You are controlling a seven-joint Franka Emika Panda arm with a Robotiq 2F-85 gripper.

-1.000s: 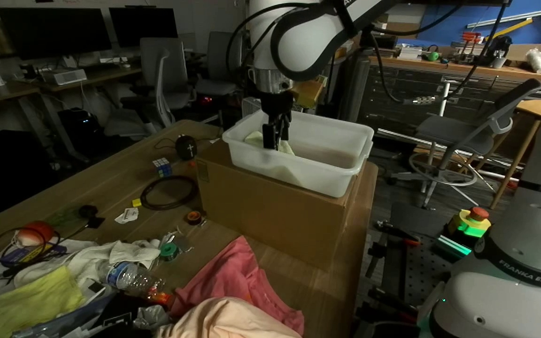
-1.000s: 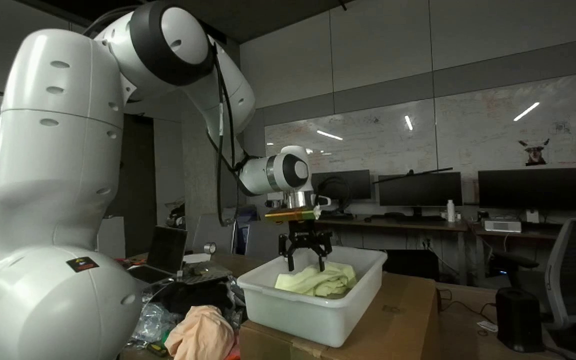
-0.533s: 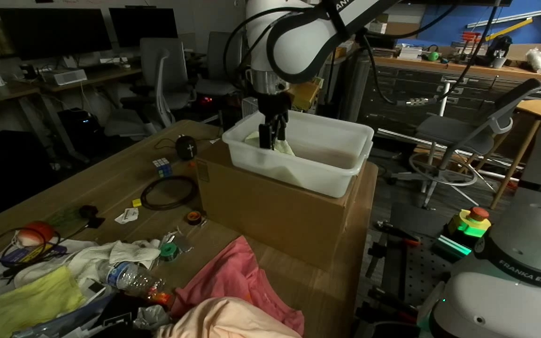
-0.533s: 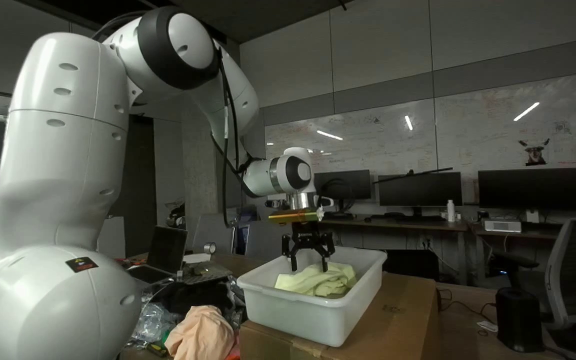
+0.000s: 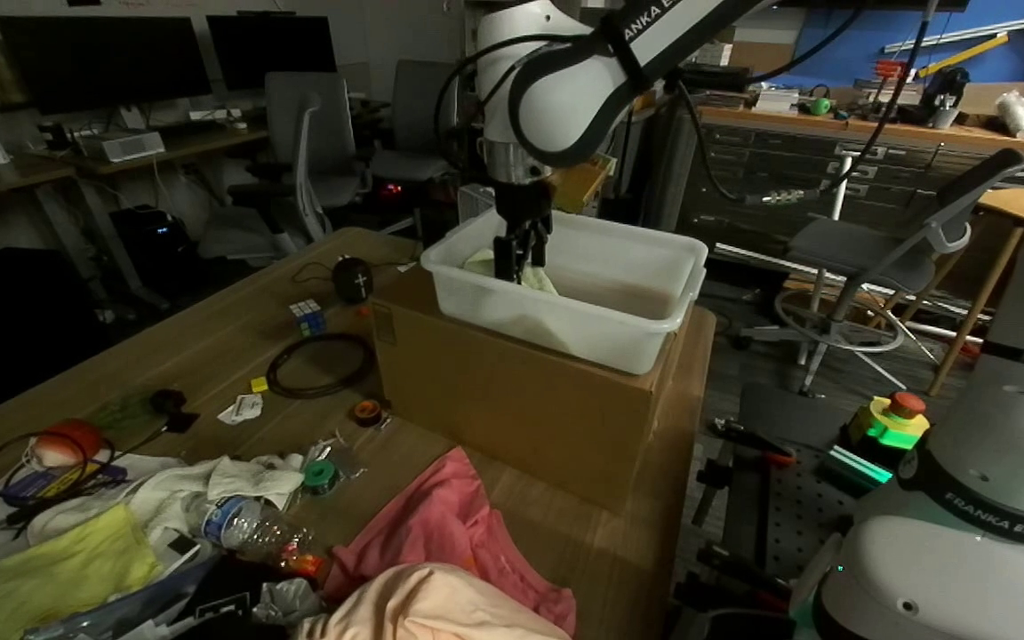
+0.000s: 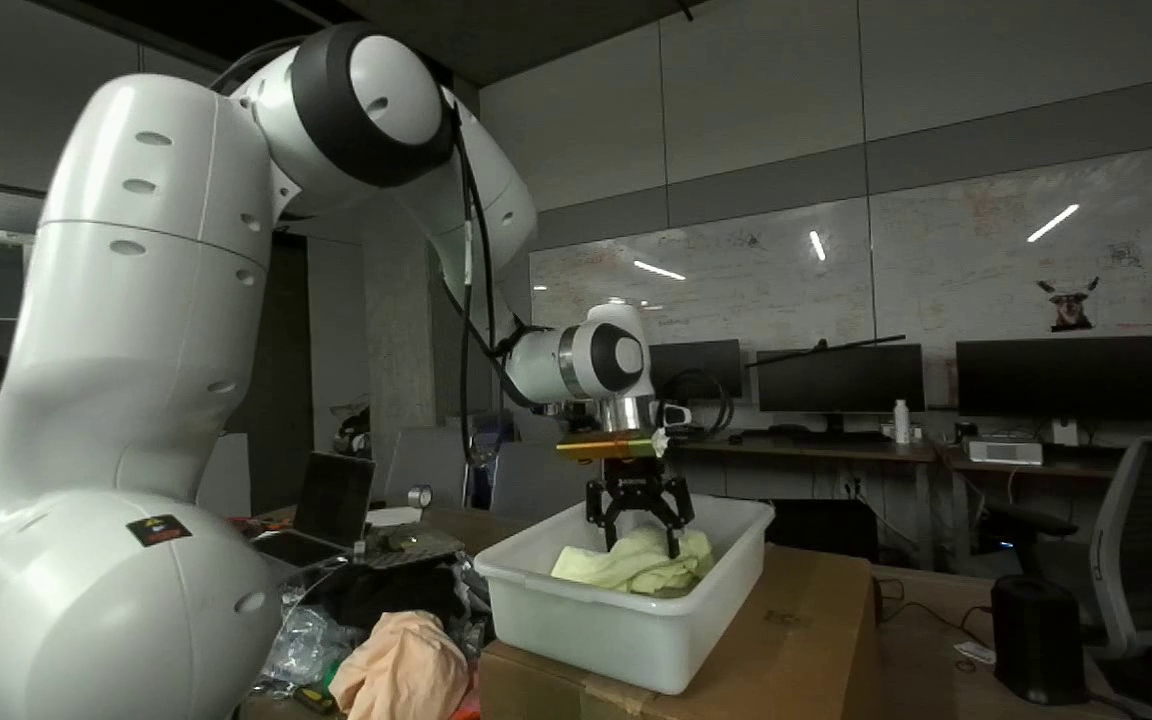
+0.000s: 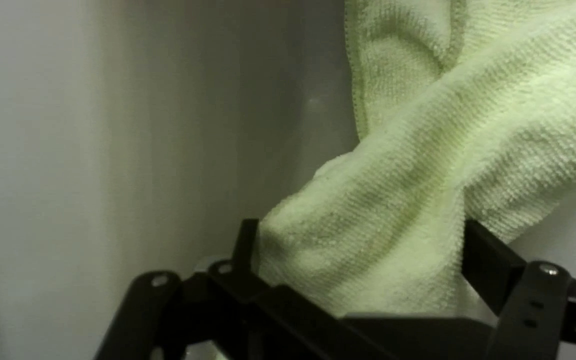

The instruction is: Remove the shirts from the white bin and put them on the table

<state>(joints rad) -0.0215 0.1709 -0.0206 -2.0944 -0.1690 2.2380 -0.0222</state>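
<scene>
In an exterior view you face grey wall panels [image 6: 766,80] under a dark ceiling [image 6: 506,30], with a whiteboard [image 6: 756,310] below, catching bright streaks of light [image 6: 659,270], and black monitors [image 6: 839,378] in front of it. In an exterior view you get grey chairs [image 5: 285,124], a wood-topped workbench [image 5: 979,132] over dark drawers [image 5: 770,160] near a blue panel [image 5: 850,67], a wooden stool [image 5: 1023,206] and dark floor [image 5: 761,311]. The room around you is dim.

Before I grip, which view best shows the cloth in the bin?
The wrist view: it shows the cloth closest, partly between the open jaws, though cropped. Both exterior views show it smaller, partly hidden by the white bin and gripper.
</scene>
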